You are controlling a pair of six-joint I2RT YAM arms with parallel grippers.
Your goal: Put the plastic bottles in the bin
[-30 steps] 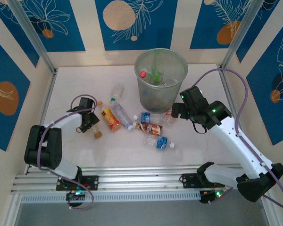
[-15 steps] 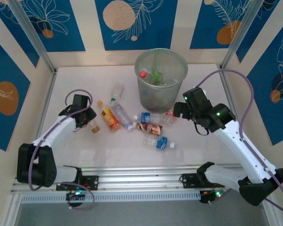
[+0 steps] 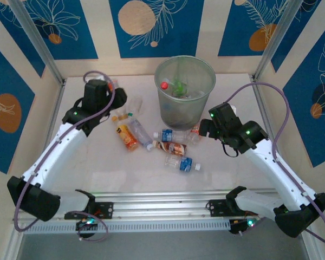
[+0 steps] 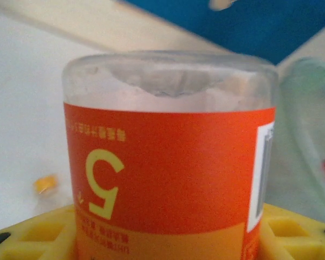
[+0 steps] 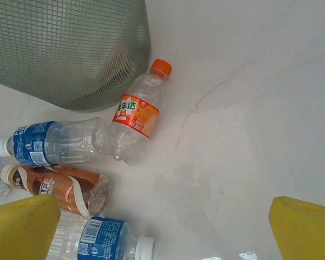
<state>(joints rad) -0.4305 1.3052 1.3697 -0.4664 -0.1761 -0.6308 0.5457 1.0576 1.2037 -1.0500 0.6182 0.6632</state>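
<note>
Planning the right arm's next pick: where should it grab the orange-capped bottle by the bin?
From above, closing across the label of the orange-capped bottle. It lies flat, that band looks uncrushed, and its base end crowds the blue-labelled bottle beside it.

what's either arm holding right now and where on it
The left pincer grips an orange-labelled bottle around its labelled body, base pointing away. The right pincer is open and holds nothing.
</note>
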